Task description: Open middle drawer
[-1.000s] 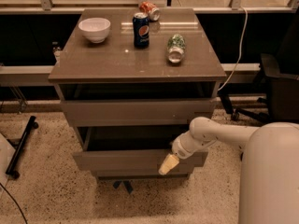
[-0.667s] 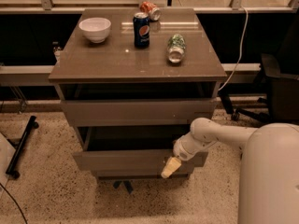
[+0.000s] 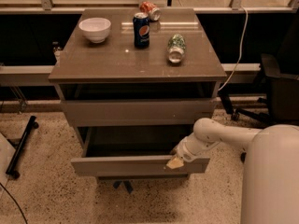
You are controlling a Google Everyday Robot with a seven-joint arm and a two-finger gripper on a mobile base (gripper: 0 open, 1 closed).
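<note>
Grey cabinet (image 3: 117, 62), speckled floor (image 3: 46, 190); bent arm (image 3: 219, 134) low, gripper (image 3: 175, 162) at front of middle drawer (image 3: 121, 166), jaws unclear.

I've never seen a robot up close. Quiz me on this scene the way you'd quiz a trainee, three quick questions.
1. Fill in: the blue Pepsi can stands ____ on the glossy grey-brown cabinet top.
2. True or false: the wide grey-taupe, handleless middle drawer is pulled out.
3. The white arm's gripper is: A) on the cabinet top; B) at the middle drawer's front, near its right end; C) touching the Pepsi can.
Key: 1 upright; 2 true; 3 B.
</note>
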